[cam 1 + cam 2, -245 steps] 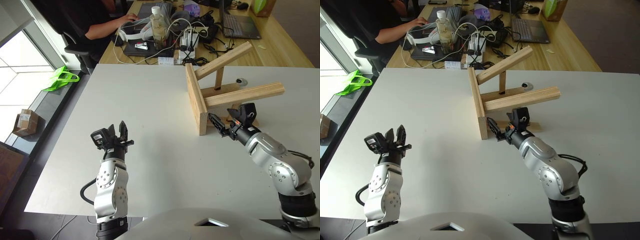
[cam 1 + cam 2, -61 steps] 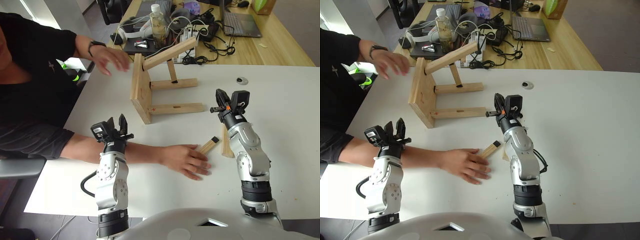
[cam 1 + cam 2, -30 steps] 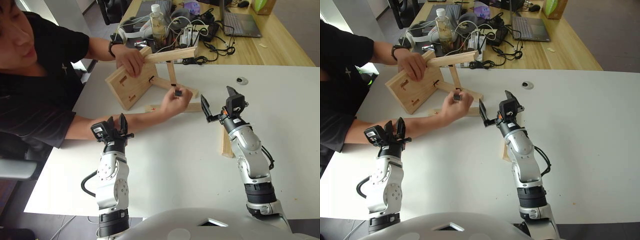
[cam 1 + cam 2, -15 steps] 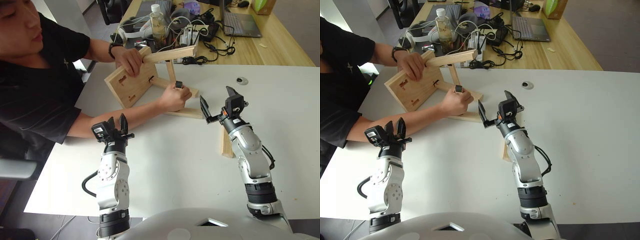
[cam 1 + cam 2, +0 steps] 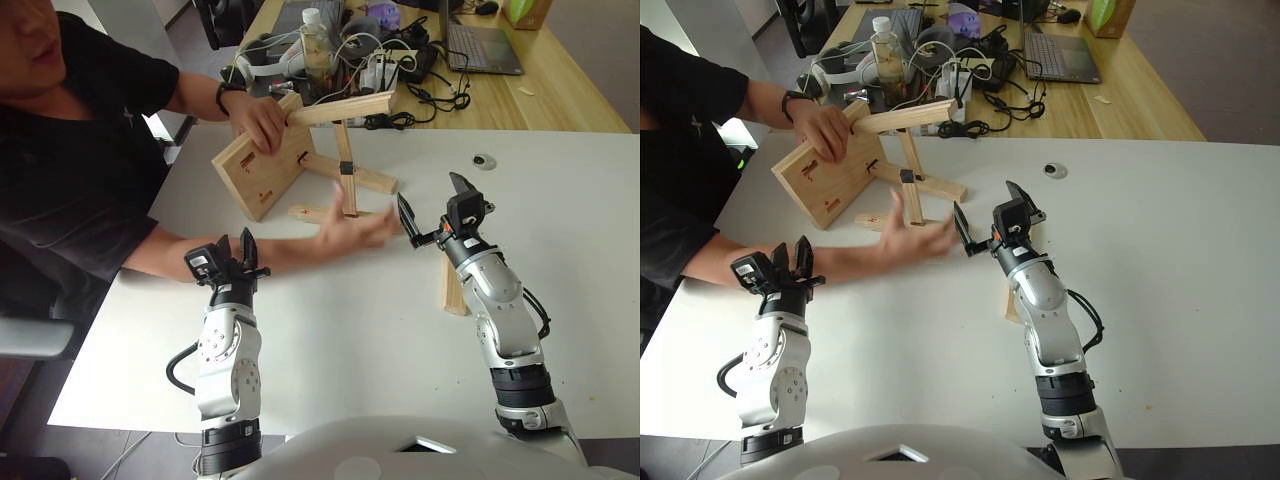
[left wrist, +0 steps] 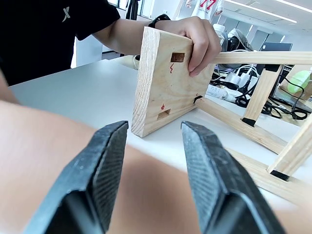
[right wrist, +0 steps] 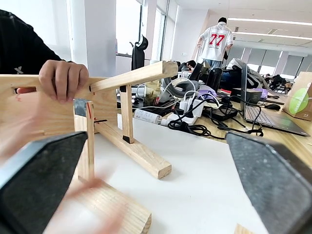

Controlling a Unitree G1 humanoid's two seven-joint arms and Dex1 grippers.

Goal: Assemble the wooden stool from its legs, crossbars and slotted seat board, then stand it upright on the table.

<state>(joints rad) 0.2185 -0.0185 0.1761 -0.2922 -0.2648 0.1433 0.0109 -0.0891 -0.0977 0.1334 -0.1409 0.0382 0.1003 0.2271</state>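
Plainly the person is the hazard: one hand (image 5: 258, 118) holds the tilted slotted seat board (image 5: 262, 172) at the table's (image 5: 580, 250) far left. The other hand (image 5: 355, 228), blurred, lies just beside the right gripper (image 5: 425, 190), whose fingers stand wide apart and empty, so an advance toward the half-built stool could strike it or unseat the crossbar (image 5: 346, 170). The left gripper (image 5: 234, 240), also spread and empty, hangs close by the person's forearm (image 5: 290, 252); free room lies to the right and near side, past the loose wooden piece (image 5: 450, 290) by the right arm.

print | seat board (image 5: 262, 172) | red scribbles (image 6: 172, 69) | unreadable
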